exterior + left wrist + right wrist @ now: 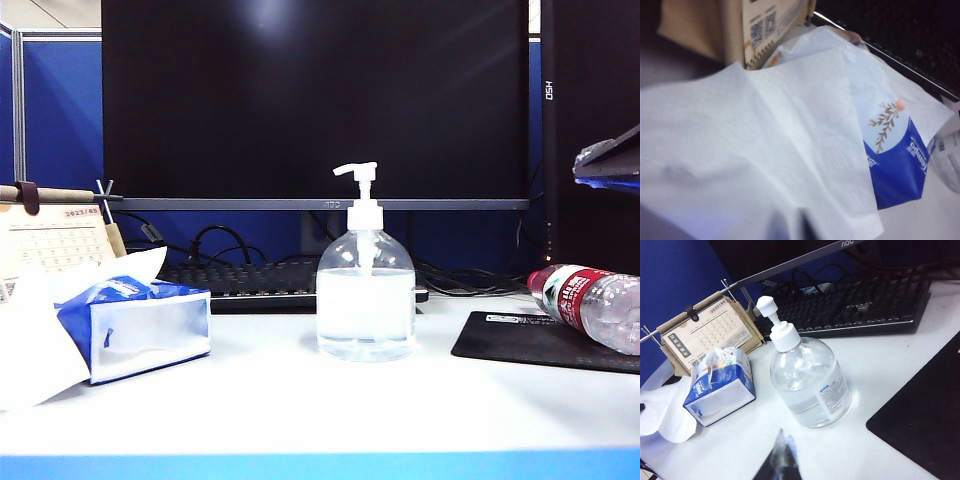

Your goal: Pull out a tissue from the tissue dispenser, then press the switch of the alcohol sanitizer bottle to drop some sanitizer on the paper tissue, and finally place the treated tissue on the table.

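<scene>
The tissue (30,350) hangs from my left gripper at the far left, beside the blue and white tissue dispenser (150,325). In the left wrist view the tissue (740,150) fills most of the picture, with the dispenser (895,170) behind it. My left gripper (791,229) shows only as two blurred dark fingers close together at the sheet's near edge. The alcohol sanitizer bottle (365,300) stands mid-table, its white switch (358,175) on top. My right gripper (782,460) hangs shut and empty above the table, short of the bottle (810,385).
A desk calendar (50,240) stands behind the dispenser. A black keyboard (250,280) and a monitor (315,100) are at the back. A black mouse pad (540,340) with a red-labelled water bottle (600,300) lying on it is at the right.
</scene>
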Robot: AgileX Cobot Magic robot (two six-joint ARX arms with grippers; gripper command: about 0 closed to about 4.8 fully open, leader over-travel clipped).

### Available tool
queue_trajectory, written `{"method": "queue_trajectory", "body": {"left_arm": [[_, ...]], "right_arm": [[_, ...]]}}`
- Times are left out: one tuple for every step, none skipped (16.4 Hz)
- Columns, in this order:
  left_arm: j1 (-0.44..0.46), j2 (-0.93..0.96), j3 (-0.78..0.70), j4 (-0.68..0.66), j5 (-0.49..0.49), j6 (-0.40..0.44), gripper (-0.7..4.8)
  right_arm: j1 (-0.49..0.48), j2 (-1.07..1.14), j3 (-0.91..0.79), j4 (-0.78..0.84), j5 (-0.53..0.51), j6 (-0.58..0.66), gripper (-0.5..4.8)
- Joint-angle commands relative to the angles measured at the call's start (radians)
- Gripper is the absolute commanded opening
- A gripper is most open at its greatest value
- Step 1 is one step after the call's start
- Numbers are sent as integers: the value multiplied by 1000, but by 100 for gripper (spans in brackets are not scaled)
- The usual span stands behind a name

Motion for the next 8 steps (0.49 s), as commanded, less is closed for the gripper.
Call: {"method": "queue_trajectory", "body": {"left_arm": [[0,2,1,-24,-9,-154,479],[0,2,1,-24,-11,-174,479],[0,2,1,-25,-31,-187,479],[0,2,1,-25,-35,-198,479],[0,2,2,-24,-25,-222,479],[0,2,3,-25,-4,-235,479],[0,2,4,-28,13,-241,479],[0,1,5,-28,37,-241,479]], "right_arm": [[0,-1,3,17,2,-3,-5],[0,-1,3,11,16,-3,-5],[0,-1,3,-22,61,-3,2],[0,-1,3,-46,91,-3,14],[-1,-1,3,-80,114,-3,27],[-1,-1,3,-93,114,-3,27],[-1,-1,3,-98,114,-3,27],[-1,-1,3,-100,114,-3,27]]}}
